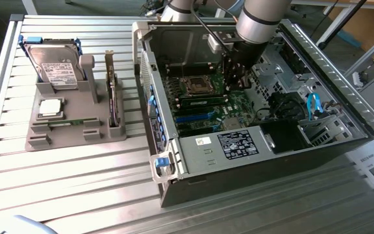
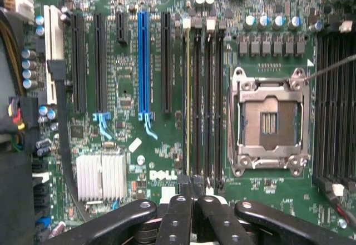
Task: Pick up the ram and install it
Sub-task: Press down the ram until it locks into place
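Inside the open computer case (image 1: pixel 343 122), the gripper (image 1: pixel 237 84) hangs over the motherboard (image 2: pixel 128 78), fingers (image 2: pixel 181 211) pressed together. A RAM stick (image 1: pixel 200 103) sits seated in a slot at 6 o'clock from the empty CPU socket (image 2: pixel 271 121), below the gripper.

A bench (image 1: pixel 76 185) of ribbed silver metal slats reflects bright light. Behind it are a grey floor (image 1: pixel 89 7), white frame legs (image 1: pixel 29 6) and a cardboard box (image 1: pixel 359 24).
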Controlling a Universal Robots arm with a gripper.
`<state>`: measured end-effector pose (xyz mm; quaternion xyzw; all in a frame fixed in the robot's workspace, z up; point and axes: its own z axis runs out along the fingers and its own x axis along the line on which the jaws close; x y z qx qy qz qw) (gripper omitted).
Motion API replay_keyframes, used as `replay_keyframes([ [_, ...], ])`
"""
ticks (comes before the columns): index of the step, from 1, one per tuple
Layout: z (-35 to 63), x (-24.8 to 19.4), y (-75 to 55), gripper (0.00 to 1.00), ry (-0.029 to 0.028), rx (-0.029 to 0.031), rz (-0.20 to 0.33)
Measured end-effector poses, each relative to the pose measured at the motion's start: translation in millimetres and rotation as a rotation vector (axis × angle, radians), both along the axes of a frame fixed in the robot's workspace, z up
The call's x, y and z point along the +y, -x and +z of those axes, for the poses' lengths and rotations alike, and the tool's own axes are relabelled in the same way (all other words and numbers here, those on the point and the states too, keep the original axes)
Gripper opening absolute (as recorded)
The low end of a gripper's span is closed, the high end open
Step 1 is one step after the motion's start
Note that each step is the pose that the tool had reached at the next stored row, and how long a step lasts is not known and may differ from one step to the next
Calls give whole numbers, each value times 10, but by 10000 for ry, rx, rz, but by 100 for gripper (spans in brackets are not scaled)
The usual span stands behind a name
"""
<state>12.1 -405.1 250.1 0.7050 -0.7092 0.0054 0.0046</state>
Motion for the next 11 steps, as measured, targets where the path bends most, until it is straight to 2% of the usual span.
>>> replay_keyframes([
  [11, -6, 0, 235, 10, 0, -1, 0],
])
